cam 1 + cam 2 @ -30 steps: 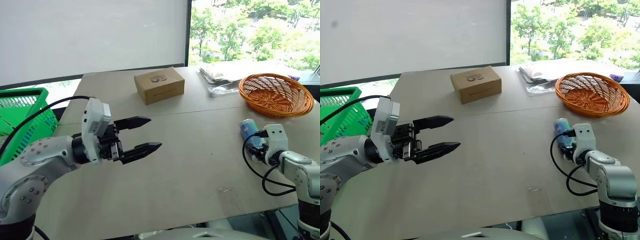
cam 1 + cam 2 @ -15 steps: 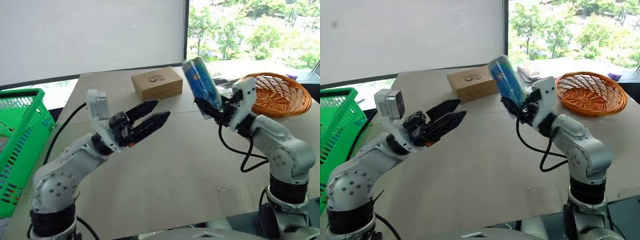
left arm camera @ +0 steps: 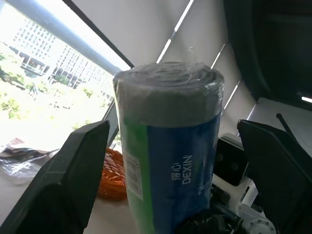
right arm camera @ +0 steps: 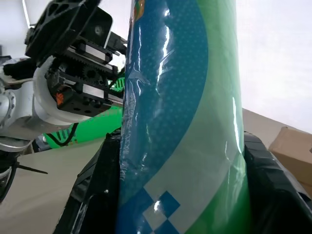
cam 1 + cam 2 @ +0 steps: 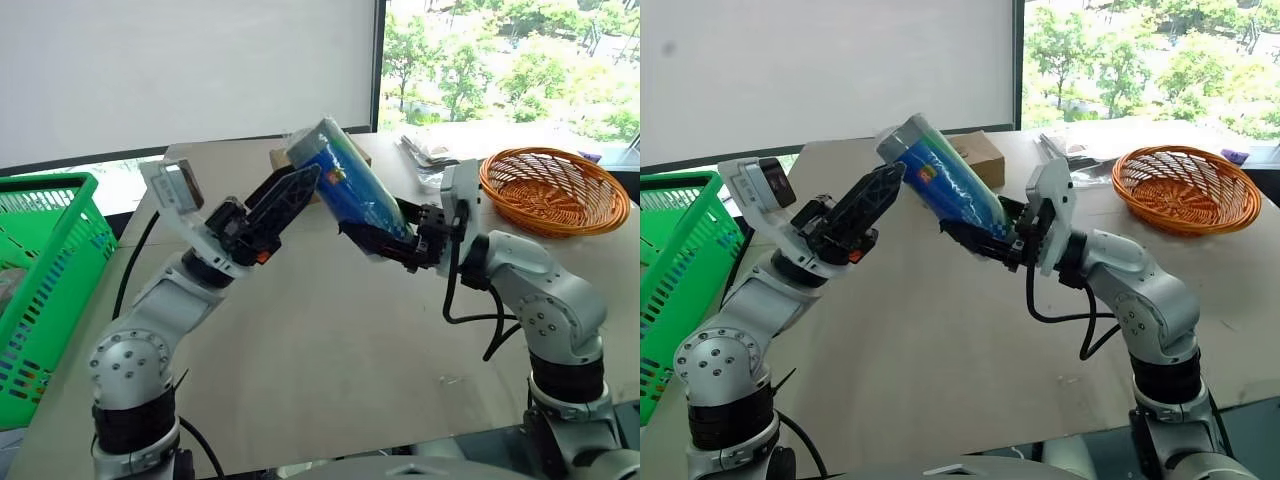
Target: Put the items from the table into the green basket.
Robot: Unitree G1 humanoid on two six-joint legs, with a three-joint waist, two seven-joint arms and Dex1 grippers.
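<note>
Since the earlier frame our right claw (image 5: 372, 240) had lifted the cylinder (image 5: 352, 192) off the table (image 5: 330, 340), clamping it; our left claw (image 5: 290, 192) gaped wide around its grey end.

This looks like a test room in an office building or lab, not a home. A wide plain table (image 5: 330, 330) of grey-beige boards sits by a big window, with trees outside at upper right and a white roller blind (image 5: 180, 70) across the upper left. The props look staged: a green basket (image 5: 40, 270) at far left, an orange wicker basket (image 5: 553, 190) at right, a cardboard box (image 5: 978, 155) behind.
</note>
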